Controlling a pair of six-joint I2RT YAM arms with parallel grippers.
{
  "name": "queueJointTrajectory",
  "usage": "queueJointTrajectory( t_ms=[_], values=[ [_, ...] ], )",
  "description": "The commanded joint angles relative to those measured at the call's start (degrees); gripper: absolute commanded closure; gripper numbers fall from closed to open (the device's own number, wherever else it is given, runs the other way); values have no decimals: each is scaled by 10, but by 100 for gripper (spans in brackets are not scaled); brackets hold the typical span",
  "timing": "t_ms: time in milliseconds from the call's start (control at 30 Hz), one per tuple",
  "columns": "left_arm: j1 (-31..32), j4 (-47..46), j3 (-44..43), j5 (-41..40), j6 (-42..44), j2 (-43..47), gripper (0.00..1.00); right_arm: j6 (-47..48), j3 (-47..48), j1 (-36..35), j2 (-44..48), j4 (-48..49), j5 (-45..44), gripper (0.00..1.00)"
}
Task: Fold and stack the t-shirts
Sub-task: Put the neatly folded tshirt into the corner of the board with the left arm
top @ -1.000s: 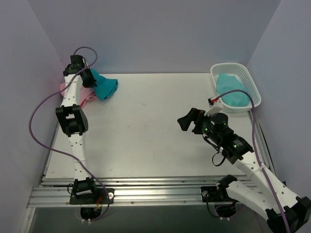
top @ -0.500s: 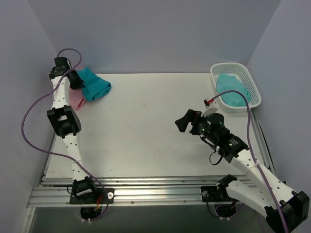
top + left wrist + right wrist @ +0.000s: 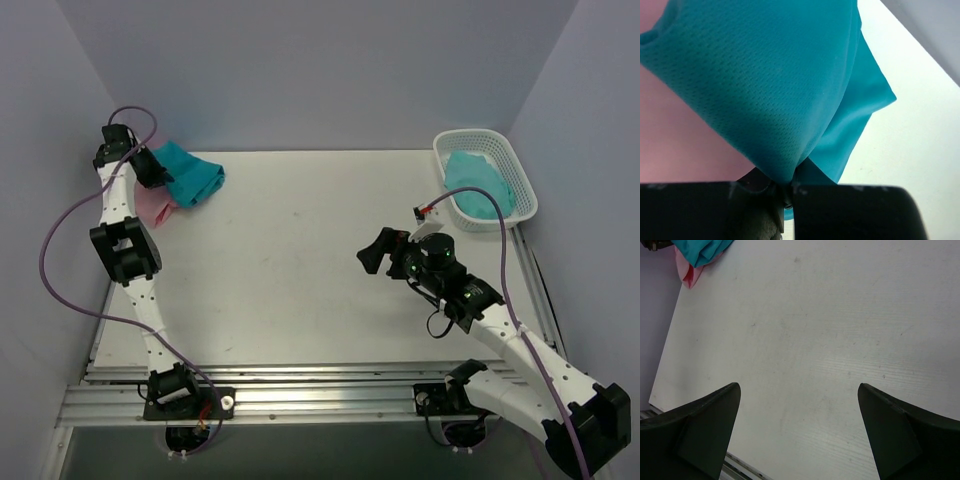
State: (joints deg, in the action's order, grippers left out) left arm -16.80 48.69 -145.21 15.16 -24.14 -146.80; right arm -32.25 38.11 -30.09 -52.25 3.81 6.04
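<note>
**Deep teal cloth t-shirt (image 3: 192, 176): gripped, far-left corner**

My left end effector (image 3: 158, 168) is pinched on the teal t-shirt, which overlaps the light pink cloth t-shirt (image 3: 155, 206) on the white worktop (image 3: 300, 270). My right end effector (image 3: 378, 252) stands wide, holding nothing.

From my feed I see a white worktop (image 3: 300, 260), matte and faintly scuffed, under soft even light. 3 plain lavender-grey walls box it in: back wall (image 3: 330, 70), left wall (image 3: 40, 150), right wall (image 3: 590, 110). Silver aluminium rails (image 3: 330, 396) run along its near edge.
</note>
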Motion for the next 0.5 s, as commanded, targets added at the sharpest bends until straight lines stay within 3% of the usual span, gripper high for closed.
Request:
queueJointTrajectory(
  t_ms=[0,100,300,467],
  values=[
    [-4,-74,4,84,-37,38,98,10,-5,-4,5,26,4,0],
    [0,-101,-15,138,-60,28,98,9,-6,-5,5,29,3,0],
    [-10,-97,-80,139,-65,24,98,10,-8,-5,0,28,-5,0],
    [-37,-102,-27,103,-55,59,98,12,-9,-5,-1,30,-5,0]
  ],
)
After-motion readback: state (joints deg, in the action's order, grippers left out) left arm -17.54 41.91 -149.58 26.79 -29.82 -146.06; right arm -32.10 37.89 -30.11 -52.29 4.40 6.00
